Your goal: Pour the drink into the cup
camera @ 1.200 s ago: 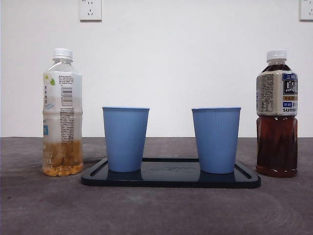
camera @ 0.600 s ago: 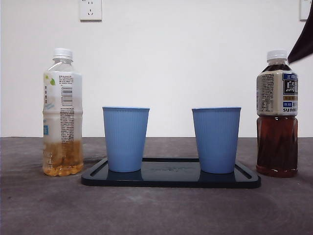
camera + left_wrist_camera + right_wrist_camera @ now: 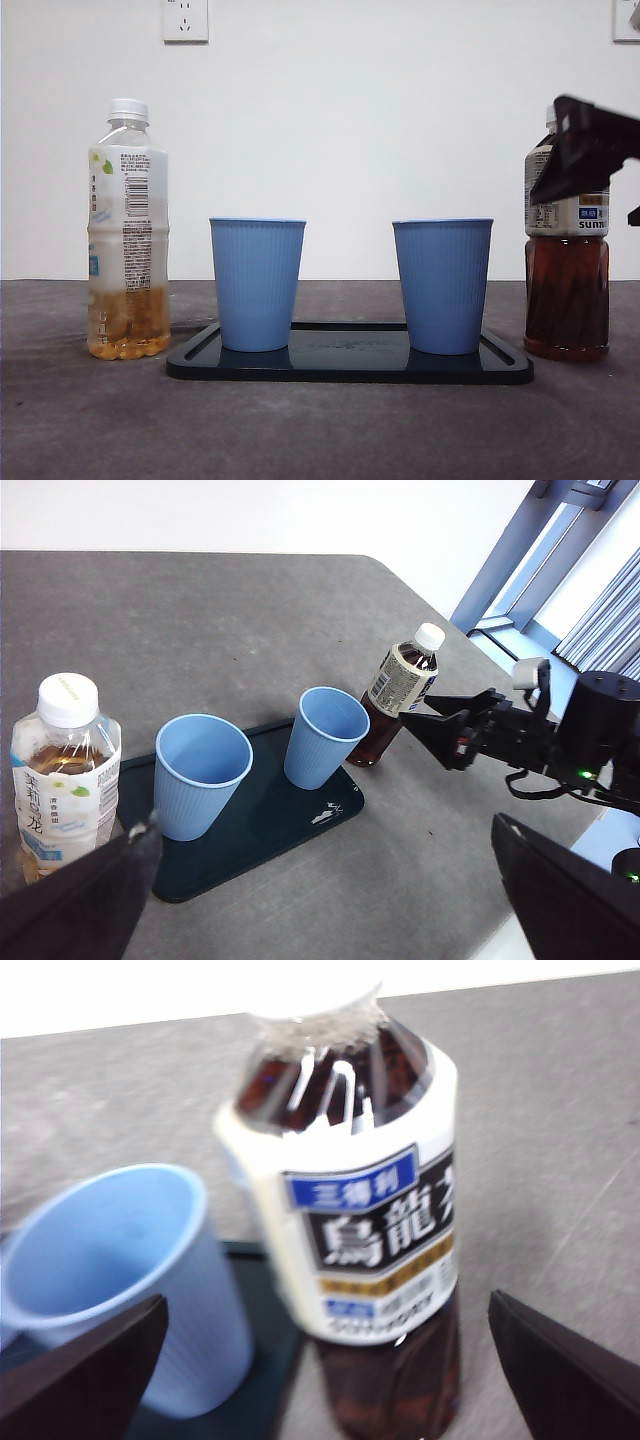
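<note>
A grey table (image 3: 80, 420) carries a dark tray (image 3: 350, 366), a pale drink bottle (image 3: 127, 235) and a dark tea bottle (image 3: 566, 290).

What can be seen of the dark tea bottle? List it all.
The dark tea bottle is clear plastic with a white cap, a cream label bearing a blue strip and black band of characters, and brown tea up into its shoulder. It stands upright and capped on the grey table, just off the black tray, beside a blue cup. The right gripper, jaws open, is level with its label, not gripping.
</note>
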`<act>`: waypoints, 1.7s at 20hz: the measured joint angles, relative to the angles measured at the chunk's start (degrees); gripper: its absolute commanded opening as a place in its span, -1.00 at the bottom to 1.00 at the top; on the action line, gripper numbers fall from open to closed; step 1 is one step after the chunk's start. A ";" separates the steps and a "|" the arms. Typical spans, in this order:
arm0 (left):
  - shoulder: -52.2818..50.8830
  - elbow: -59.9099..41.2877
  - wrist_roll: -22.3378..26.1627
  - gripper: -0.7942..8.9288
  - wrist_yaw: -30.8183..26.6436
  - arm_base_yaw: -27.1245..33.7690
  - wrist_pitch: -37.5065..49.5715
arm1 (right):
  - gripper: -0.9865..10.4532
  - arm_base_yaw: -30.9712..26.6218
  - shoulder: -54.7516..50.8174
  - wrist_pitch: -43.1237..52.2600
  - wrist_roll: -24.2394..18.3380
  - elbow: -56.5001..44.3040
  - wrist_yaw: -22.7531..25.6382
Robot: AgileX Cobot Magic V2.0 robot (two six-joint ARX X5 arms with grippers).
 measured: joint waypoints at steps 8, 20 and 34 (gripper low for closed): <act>0.00 0.00 0.00 0.25 0.00 0.00 0.02 | 0.07 -0.15 16.48 17.66 -1.03 0.00 1.70; 0.00 0.00 0.00 0.25 0.00 0.00 0.04 | -0.31 -4.31 29.24 31.58 -2.38 1.51 -3.19; 0.00 0.00 0.04 0.25 0.00 0.00 0.07 | -0.55 -4.39 18.95 15.98 -3.91 3.43 -4.31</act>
